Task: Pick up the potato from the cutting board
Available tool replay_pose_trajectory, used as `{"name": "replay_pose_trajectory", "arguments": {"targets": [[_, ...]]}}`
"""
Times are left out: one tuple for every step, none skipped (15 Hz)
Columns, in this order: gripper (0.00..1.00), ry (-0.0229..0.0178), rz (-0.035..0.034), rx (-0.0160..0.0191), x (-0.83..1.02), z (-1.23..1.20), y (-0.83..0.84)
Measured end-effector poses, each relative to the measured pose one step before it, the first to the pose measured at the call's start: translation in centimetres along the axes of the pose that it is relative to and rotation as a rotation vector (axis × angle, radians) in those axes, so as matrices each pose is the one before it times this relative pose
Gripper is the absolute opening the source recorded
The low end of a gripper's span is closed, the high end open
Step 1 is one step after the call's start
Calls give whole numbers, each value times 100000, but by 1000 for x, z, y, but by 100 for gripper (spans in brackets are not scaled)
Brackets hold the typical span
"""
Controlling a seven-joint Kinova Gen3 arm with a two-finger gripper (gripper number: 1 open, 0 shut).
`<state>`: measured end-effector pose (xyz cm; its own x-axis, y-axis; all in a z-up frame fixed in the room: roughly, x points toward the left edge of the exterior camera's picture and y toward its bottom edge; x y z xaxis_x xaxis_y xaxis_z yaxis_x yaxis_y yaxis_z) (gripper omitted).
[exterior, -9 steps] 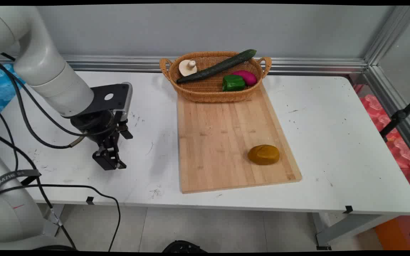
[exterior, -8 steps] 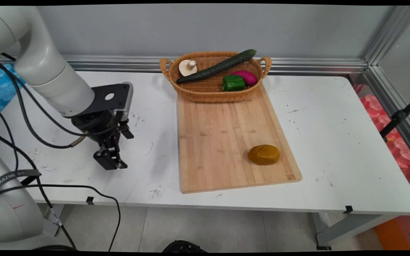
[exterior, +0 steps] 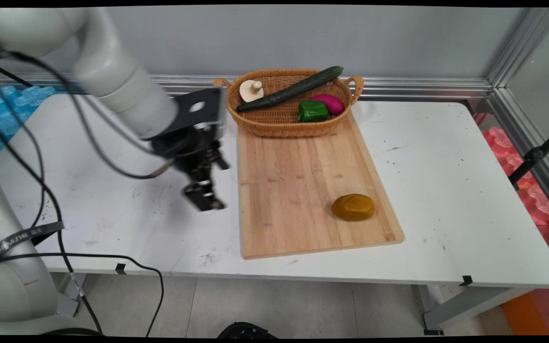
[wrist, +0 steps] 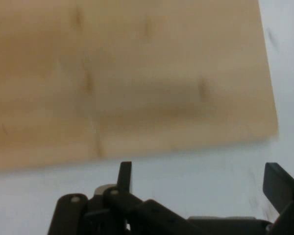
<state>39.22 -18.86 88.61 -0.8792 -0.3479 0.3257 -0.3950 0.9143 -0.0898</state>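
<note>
One wooden cutting board [exterior: 298, 190] is the thing nearest the gripper [exterior: 205, 200]. It lies flat on the white table [exterior: 446, 190], long side running from the near edge toward the wall. The gripper hangs just beside the board's left edge, over bare table, touching nothing.

Handling, as a judgement: the board looks stiff, flat and fairly heavy for its thickness. With no raised part to pinch, a hold would have to be taken across an edge.

On the board near its front right corner rests a brown rounded lump [exterior: 353, 207], well apart from the gripper. A wicker basket [exterior: 284, 125] sits on the board's far end. It holds a cucumber [exterior: 289, 89], a mushroom [exterior: 251, 90], a green pepper [exterior: 312, 111] and a magenta vegetable [exterior: 329, 103].

View differences: the hand view alone shows the gripper [wrist: 201, 172] spread wide and empty, its fingers [wrist: 279, 183] over white table with the board's [wrist: 127, 78] edge and corner ahead. Only the main view shows the basket, its contents and the lump.
</note>
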Motion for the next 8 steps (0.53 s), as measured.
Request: {"name": "replay_pose_trajectory", "arguments": {"targets": [[100, 2274, 175, 906, 1681, 187, -271], [100, 2003, 129, 663, 1502, 262, -229], [100, 2283, -80, 695, 1682, 375, -204], [100, 1855, -242, 473, 1320, 360, -142], [100, 2059, -517, 386, 1472, 546, -80], [100, 1980, -720, 337, 1350, 617, -21], [100, 1522, -545, 217, 1049, 603, 61], [100, 1676, -498, 375, 1068, 778, 92]]}}
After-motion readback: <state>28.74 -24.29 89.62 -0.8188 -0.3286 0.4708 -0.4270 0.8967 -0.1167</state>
